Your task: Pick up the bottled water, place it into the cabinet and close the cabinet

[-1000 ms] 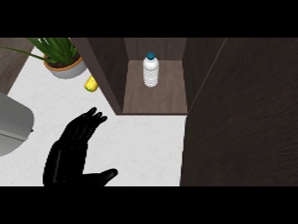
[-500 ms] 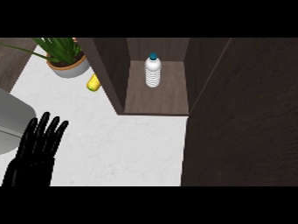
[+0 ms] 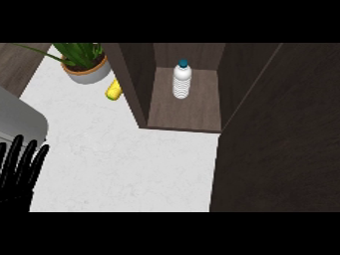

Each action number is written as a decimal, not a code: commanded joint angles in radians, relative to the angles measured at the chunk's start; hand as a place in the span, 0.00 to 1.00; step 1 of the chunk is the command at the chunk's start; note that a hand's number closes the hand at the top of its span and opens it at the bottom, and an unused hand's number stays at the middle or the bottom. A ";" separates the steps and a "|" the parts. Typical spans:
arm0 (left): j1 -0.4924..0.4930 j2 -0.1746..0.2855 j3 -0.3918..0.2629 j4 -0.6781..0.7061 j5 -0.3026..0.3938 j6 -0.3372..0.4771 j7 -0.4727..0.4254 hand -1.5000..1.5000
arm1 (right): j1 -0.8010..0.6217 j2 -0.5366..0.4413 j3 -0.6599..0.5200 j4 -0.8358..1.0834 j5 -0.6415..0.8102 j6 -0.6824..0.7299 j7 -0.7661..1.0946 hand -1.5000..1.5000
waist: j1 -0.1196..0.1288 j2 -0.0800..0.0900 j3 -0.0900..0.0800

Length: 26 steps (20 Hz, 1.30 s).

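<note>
The bottled water (image 3: 180, 80), clear with a blue cap, stands upright at the back of the dark wooden cabinet's floor (image 3: 187, 112). The cabinet's door (image 3: 290, 134) fills the right side of the head view, swung wide, its edge running from the cabinet's front corner up to the top. My left hand (image 3: 9, 172) shows at the lower left edge, open with fingers straight and pointing up, far from the bottle and holding nothing. My right hand is out of sight.
A potted plant (image 3: 84, 62) stands at the back left on the white counter (image 3: 128, 164), with a yellow fruit (image 3: 114, 89) beside it against the cabinet's left wall. A grey appliance (image 3: 7, 117) sits at the left edge.
My left hand has drawn back from the middle of the counter toward the lower left edge, its fingers now upright. The bottle stays where it stood in the cabinet.
</note>
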<state>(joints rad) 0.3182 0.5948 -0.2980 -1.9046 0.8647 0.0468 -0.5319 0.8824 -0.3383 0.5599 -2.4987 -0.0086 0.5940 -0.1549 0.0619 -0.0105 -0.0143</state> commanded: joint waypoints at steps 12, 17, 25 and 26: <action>0.041 0.109 0.087 -0.026 0.070 -0.163 0.010 0.00 | -0.216 0.016 0.221 -0.018 0.017 -0.027 0.186 1.00 | 0.123 0.036 -0.003; 0.043 0.127 0.090 -0.019 0.061 -0.195 0.010 0.00 | -0.287 0.007 0.203 0.001 0.014 -0.034 0.210 1.00 | 0.153 0.041 -0.007; 0.030 0.159 0.114 -0.008 0.089 -0.227 0.032 0.00 | -0.457 -0.080 0.118 -0.009 0.038 0.021 0.240 1.00 | 0.209 0.042 -0.015; 0.038 0.156 0.108 -0.012 0.090 -0.231 0.030 0.00 | -0.478 -0.073 0.122 -0.010 0.033 0.014 0.252 1.00 | 0.208 0.038 -0.014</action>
<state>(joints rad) 0.3524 0.7400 -0.1937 -1.9187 0.9465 -0.1679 -0.5078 0.5005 -0.3924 0.5509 -2.4825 -0.0261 0.5448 0.0038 0.2507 0.0280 -0.0260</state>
